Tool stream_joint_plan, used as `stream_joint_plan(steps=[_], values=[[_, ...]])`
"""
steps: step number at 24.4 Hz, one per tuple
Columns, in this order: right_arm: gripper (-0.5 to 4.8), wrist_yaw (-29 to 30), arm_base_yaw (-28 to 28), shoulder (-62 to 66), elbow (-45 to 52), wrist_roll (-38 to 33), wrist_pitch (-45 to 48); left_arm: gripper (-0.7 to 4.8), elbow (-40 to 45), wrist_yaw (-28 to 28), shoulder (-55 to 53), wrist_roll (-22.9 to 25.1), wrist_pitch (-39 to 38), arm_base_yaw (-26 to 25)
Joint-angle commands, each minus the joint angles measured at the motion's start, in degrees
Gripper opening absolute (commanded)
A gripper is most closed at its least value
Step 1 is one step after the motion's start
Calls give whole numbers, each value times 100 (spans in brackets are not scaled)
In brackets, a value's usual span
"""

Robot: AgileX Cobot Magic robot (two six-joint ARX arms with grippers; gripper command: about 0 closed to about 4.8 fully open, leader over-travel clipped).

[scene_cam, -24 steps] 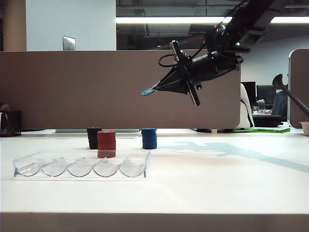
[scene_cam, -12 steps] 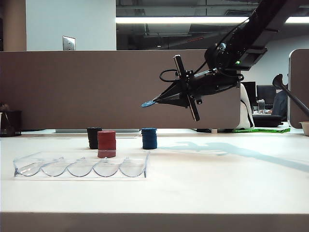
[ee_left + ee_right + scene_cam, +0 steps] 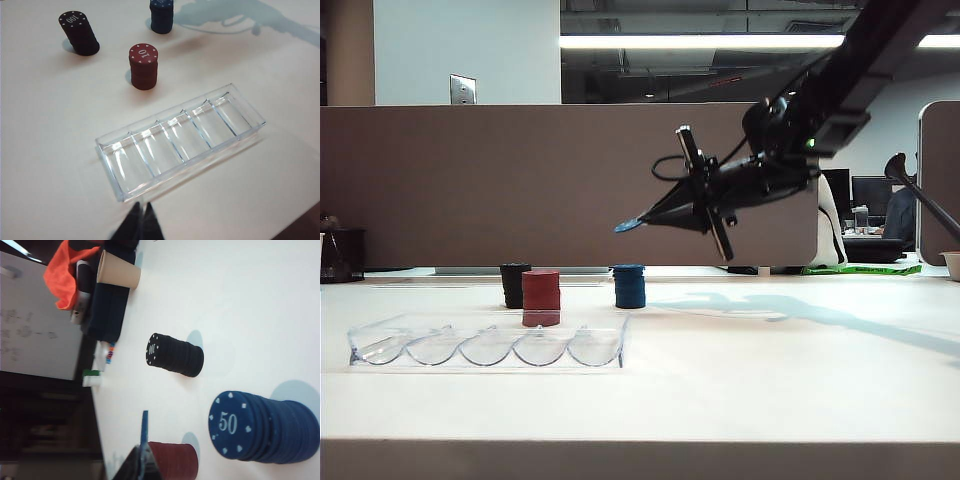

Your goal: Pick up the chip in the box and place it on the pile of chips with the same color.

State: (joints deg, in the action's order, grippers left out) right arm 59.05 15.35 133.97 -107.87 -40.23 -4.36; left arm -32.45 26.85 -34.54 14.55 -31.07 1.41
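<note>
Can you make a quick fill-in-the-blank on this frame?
1. The right claw, up in the air, is shut on a ____ chip.
2. The box has ____ slots, all empty.
3. The black stack reads 100; the red stack reads ____.
4. The left claw sits near the box, holding ____.

Answers: blue; five; 10; nothing
</note>
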Motion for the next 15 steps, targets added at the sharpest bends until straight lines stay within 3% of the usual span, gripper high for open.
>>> stream_joint_plan(steps=[1, 15], values=[[-1, 214, 0, 87, -37, -348, 343, -6, -31, 37, 7, 4, 28, 4], [-1, -409, 13, 105, -37, -328, 463, -6, -31, 37, 7, 4, 26, 4]])
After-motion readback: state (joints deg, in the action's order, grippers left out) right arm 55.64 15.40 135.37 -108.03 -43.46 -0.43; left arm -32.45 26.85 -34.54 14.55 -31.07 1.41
